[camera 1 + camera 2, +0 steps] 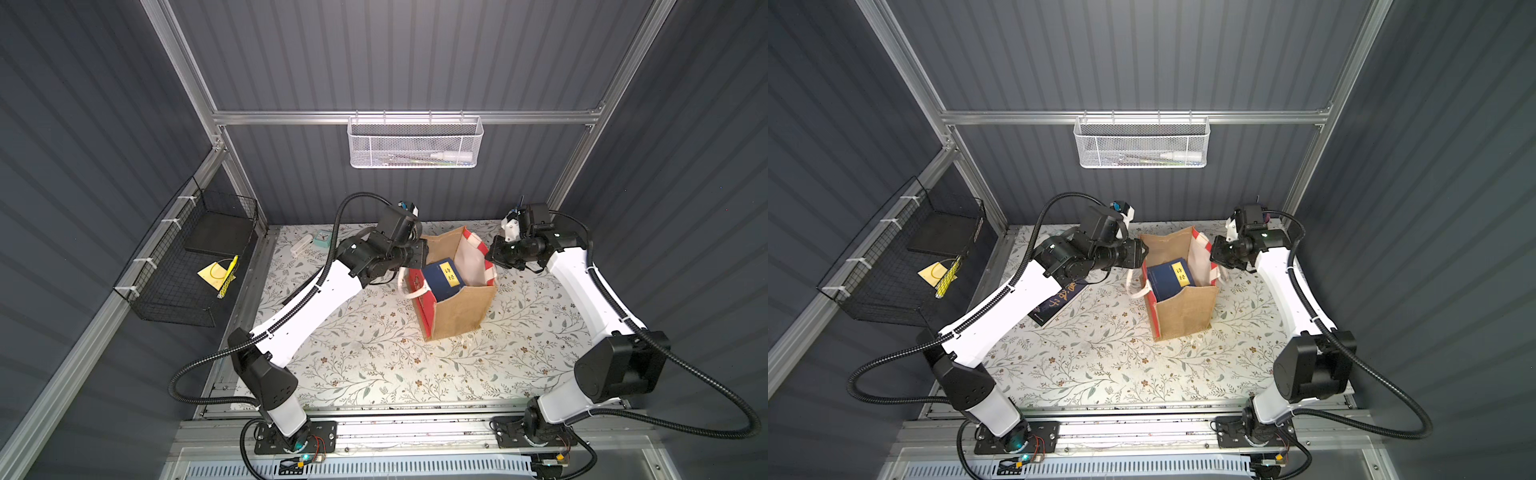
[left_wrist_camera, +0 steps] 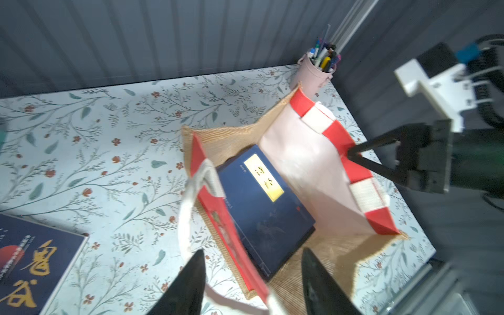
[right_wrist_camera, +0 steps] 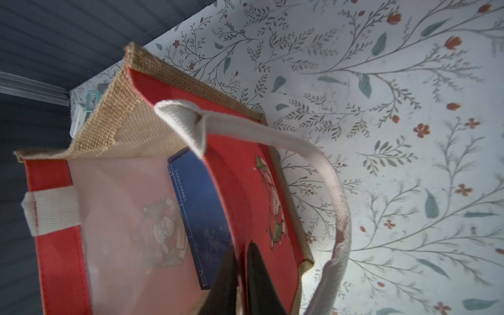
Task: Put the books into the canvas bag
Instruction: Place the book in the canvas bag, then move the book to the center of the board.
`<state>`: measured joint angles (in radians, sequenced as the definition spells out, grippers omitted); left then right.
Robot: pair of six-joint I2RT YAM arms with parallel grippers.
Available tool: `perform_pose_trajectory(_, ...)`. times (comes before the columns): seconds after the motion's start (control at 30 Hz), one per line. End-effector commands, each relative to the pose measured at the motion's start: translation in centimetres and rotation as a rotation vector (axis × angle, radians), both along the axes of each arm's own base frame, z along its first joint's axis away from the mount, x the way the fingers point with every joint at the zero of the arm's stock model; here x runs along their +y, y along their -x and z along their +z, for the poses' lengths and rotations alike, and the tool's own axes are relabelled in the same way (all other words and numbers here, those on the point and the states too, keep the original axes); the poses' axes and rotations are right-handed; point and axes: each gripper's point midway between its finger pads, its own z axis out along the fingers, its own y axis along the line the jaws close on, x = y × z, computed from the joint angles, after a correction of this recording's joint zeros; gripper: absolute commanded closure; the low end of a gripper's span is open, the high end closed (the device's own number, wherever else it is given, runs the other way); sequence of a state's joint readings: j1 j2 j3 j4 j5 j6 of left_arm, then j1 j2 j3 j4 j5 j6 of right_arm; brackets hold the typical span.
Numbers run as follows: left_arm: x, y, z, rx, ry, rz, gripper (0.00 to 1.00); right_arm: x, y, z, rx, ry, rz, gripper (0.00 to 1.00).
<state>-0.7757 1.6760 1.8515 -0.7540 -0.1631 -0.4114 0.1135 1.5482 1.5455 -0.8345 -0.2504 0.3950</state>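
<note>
The canvas bag (image 1: 459, 309) (image 1: 1187, 311) stands upright and open mid-table. A navy book with a yellow label (image 1: 442, 278) (image 1: 1169, 276) (image 2: 261, 201) (image 3: 201, 207) leans inside it. A second dark book with gold lettering (image 1: 1059, 305) (image 2: 32, 270) lies flat on the table under my left arm. My left gripper (image 1: 1142, 251) (image 2: 253, 250) hangs open just above the bag's left rim, holding nothing. My right gripper (image 1: 491, 253) (image 2: 350, 155) (image 3: 241, 246) pinches the bag's right rim, one finger inside and one outside.
A mint clock (image 1: 322, 239) and a white object (image 1: 300, 246) sit at the back left. A pink pen cup (image 2: 316, 73) stands at the back right corner. A black wire basket (image 1: 195, 266) hangs on the left wall, a white mesh basket (image 1: 415, 143) on the back wall.
</note>
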Motion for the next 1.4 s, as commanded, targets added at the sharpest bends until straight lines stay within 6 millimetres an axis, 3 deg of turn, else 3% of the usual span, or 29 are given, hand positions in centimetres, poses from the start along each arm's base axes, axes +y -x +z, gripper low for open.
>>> perform_pose_trajectory(0.0,4.6,-1.0,-1.8,0.000,-0.167,0.086,0.36,-0.2,1.9,2.9,-0.085,0.004,0.006,0.81)
perform_pose_trajectory(0.13,9.8,-2.8,-3.8,0.060,-0.241,0.186,0.31,0.3,4.8,3.6,-0.101,0.008,0.003,0.62)
perform_pose_trajectory(0.23,13.6,-4.2,-5.7,0.111,-0.295,0.240,0.27,1.2,6.8,4.9,-0.131,0.029,0.002,0.56)
perform_pose_trajectory(0.37,18.7,-6.4,-9.3,0.214,-0.368,0.300,0.15,5.1,9.0,6.4,-0.184,0.051,0.067,0.51)
perform_pose_trajectory(0.5,23.1,-8.4,-12.7,0.375,-0.355,0.338,0.11,9.2,10.3,6.0,-0.179,0.049,0.141,0.49)
perform_pose_trajectory(0.73,26.3,-12.3,-18.3,0.488,-0.333,0.362,0.09,18.1,11.7,3.9,-0.177,0.065,0.282,0.48)
perform_pose_trajectory(0.8,27.5,-13.8,-19.9,0.495,-0.322,0.388,0.08,21.1,12.2,2.9,-0.169,0.073,0.333,0.46)
perform_pose_trajectory(1.0,30.0,-16.0,-24.0,0.543,-0.247,0.395,0.08,29.0,12.4,-1.3,-0.110,0.068,0.463,0.44)
perform_pose_trajectory(1.17,31.8,-17.1,-26.7,0.591,-0.241,0.403,0.08,32.8,11.7,-5.5,-0.020,0.063,0.517,0.41)
perform_pose_trajectory(1.37,33.1,-16.0,-28.6,0.653,-0.190,0.425,0.09,35.6,11.4,-9.9,0.065,0.030,0.544,0.40)
